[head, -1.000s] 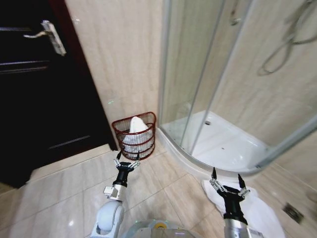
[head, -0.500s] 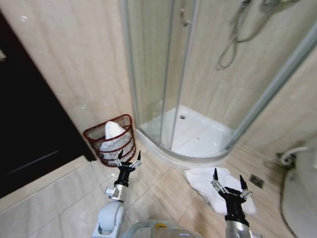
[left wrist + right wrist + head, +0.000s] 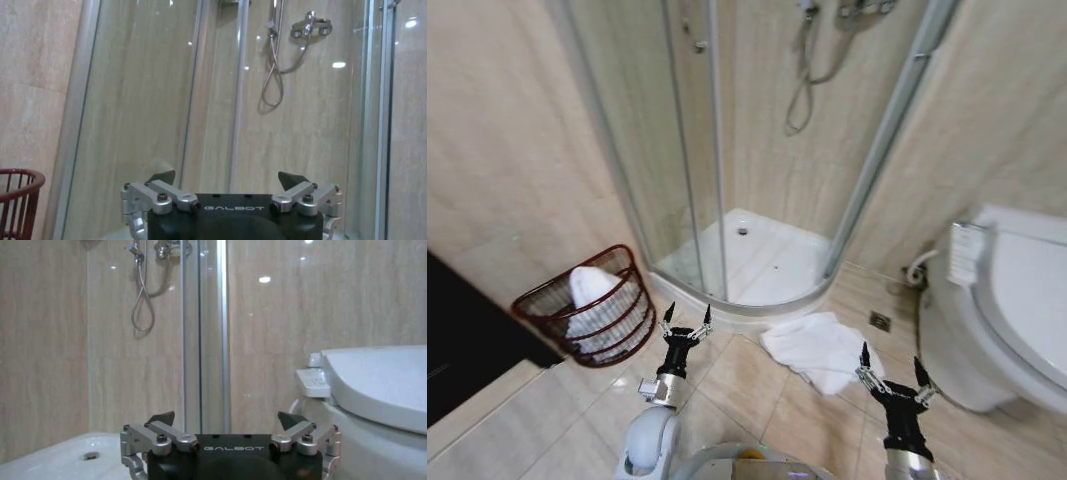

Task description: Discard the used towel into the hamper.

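The used towel point(image 3: 822, 348) lay crumpled on the floor by the shower tray, just beyond the right gripper point(image 3: 890, 364), the nearer one. Both grippers' fingers were spread, empty; the left gripper point(image 3: 685, 317) faced the shower enclosure.

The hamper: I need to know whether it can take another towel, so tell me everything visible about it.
The hamper is a small round basket of dark reddish-brown open ribs, narrowing toward its base. It stands on the tiled floor by the wall, left of the shower enclosure, leaning in the head view. A white towel bunched inside already pokes above its rim. Neither gripper touches it.
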You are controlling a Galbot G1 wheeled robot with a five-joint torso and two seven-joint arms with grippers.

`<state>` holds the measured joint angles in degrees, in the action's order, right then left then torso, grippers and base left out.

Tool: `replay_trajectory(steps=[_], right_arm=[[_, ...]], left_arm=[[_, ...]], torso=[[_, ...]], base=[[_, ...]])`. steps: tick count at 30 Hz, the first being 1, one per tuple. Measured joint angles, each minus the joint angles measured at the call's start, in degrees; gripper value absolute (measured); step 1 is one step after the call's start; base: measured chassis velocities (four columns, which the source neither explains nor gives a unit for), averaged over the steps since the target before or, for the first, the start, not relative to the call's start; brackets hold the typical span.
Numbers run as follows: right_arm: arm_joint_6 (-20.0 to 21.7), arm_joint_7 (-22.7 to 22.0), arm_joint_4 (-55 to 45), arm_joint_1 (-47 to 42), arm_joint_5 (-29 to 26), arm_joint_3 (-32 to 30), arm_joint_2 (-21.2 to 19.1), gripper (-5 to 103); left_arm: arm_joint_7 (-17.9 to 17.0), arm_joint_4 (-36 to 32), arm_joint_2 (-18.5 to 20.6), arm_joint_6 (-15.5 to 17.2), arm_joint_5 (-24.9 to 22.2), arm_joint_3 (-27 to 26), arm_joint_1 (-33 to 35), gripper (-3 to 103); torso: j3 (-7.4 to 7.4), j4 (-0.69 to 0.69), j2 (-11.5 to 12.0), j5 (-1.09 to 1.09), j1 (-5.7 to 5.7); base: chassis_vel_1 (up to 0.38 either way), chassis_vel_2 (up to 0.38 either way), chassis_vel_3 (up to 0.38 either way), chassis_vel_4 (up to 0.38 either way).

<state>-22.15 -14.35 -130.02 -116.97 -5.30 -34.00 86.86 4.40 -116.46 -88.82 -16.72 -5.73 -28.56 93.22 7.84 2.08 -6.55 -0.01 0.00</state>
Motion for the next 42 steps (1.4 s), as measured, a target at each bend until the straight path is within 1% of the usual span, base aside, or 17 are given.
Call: replay_trajectory(steps=[4, 10, 23, 26, 28, 29, 30, 31, 32, 33, 34, 35, 37, 38, 40, 41, 42], right_arm=[[0.3, -0.3, 0.0, -0.1, 0.1, 0.1, 0.0, 100], [1.3, -0.6, -0.4, -0.3, 0.2, 0.2, 0.1, 100], [0.9, -0.9, 0.5, -0.4, 0.3, 0.3, 0.1, 100], [2.0, -0.5, 2.2, 0.7, -0.3, -0.1, 0.1, 100], [6.5, 0.2, 7.0, 4.3, -3.6, -1.5, -0.5, 100], [7.9, 0.4, 8.8, 5.5, -4.4, -2.3, -0.8, 100], [7.9, 0.4, 8.8, 5.5, -4.4, -2.3, -0.8, 100], [10.8, 2.3, 11.9, 7.8, -5.4, -4.2, -1.2, 100], [14.0, 5.2, 14.3, 10.0, -6.1, -6.3, -1.5, 100], [17.0, 7.7, 16.3, 11.7, -6.9, -7.9, -1.8, 100], [17.0, 7.7, 16.3, 11.7, -6.9, -7.9, -1.8, 100], [19.9, 9.9, 18.5, 13.5, -7.9, -9.1, -2.6, 100], [24.6, 14.2, 23.3, 17.4, -10.6, -10.7, -5.5, 100], [24.6, 14.2, 23.3, 17.4, -10.6, -10.7, -5.5, 100], [27.7, 19.9, 27.4, 20.8, -11.6, -11.4, -8.1, 100], [27.7, 19.9, 27.4, 20.8, -11.6, -11.4, -8.1, 100], [28.9, 23.3, 29.1, 22.4, -11.8, -11.4, -9.4, 100]], left_arm=[[-0.1, 0.0, 0.1, -0.7, -0.1, -0.1, 0.4, 100], [-0.1, 0.1, 0.1, -0.9, -0.3, 0.0, 0.3, 100], [0.0, 0.4, 0.3, -1.1, -0.2, 0.3, 0.3, 100], [0.0, 0.4, 0.3, -1.2, -0.2, 0.3, 0.4, 100], [0.0, 0.4, 0.4, -1.2, -0.3, 0.3, 0.4, 100], [0.0, 0.4, 0.4, -1.2, -0.4, 0.3, 0.4, 100], [0.0, 0.4, 0.4, -1.2, -0.4, 0.3, 0.4, 100], [0.0, 0.4, 0.5, -1.1, -0.6, 0.3, 0.4, 100], [0.0, 0.4, 0.4, -1.0, -0.7, 0.3, 0.2, 100], [0.0, 0.4, 0.3, -0.9, -0.8, 0.4, 0.0, 100], [0.0, 0.4, 0.3, -0.9, -0.8, 0.4, 0.0, 100], [0.0, 0.4, 0.2, -0.8, -0.8, 0.6, 0.0, 100], [0.0, 0.3, 0.1, -0.7, -0.8, 1.3, 0.3, 100], [0.0, 0.3, 0.1, -0.7, -0.8, 1.3, 0.3, 100], [0.0, 0.1, 0.1, -0.7, -0.8, 2.0, 1.0, 100], [0.0, 0.1, 0.1, -0.7, -0.8, 2.0, 1.0, 100], [0.0, 0.0, 0.2, -0.5, -0.8, 2.2, 1.3, 100]], torso=[[0.02, 0.02, 0.0, 0.00, 0.00], [0.04, 0.02, 0.0, 0.01, 0.00], [0.07, 0.01, -0.1, 0.01, 0.00], [0.07, 0.02, -0.1, 0.03, 0.00], [0.07, 0.02, -0.1, 0.03, 0.00], [0.07, 0.03, -0.1, 0.05, 0.00], [0.07, 0.03, -0.1, 0.05, 0.00], [0.08, 0.01, -0.1, 0.01, 0.00], [0.08, 0.03, -0.1, 0.01, 0.00], [0.08, 0.01, -0.1, 0.02, 0.00], [0.08, 0.01, -0.1, 0.02, 0.00], [0.08, 0.02, -0.1, 0.02, 0.00], [0.09, 0.01, -0.1, 0.03, 0.00], [0.09, 0.01, -0.1, 0.03, 0.00], [0.09, 0.02, -0.1, 0.01, 0.00], [0.09, 0.02, -0.1, 0.01, 0.00], [0.09, 0.01, -0.1, 0.04, 0.00]], base=[[0.000, 0.000, 0.000, 0.000], [0.000, 0.000, 0.000, 0.000], [-0.060, -0.066, 0.063, 0.063], [-0.097, -0.080, 0.083, 0.072], [-0.018, -0.024, 0.036, 0.017], [0.000, 0.000, 0.000, 0.000], [0.000, 0.000, 0.000, 0.000], [0.000, 0.000, 0.000, 0.000], [0.000, 0.000, 0.000, 0.000], [0.000, 0.000, 0.000, 0.000], [0.000, 0.000, 0.000, 0.000], [0.000, 0.000, 0.000, 0.000], [0.000, 0.000, 0.000, 0.000], [0.000, 0.000, 0.000, 0.000], [0.000, 0.000, 0.000, 0.000], [0.000, 0.000, 0.000, 0.000], [0.000, 0.000, 0.000, 0.000]])
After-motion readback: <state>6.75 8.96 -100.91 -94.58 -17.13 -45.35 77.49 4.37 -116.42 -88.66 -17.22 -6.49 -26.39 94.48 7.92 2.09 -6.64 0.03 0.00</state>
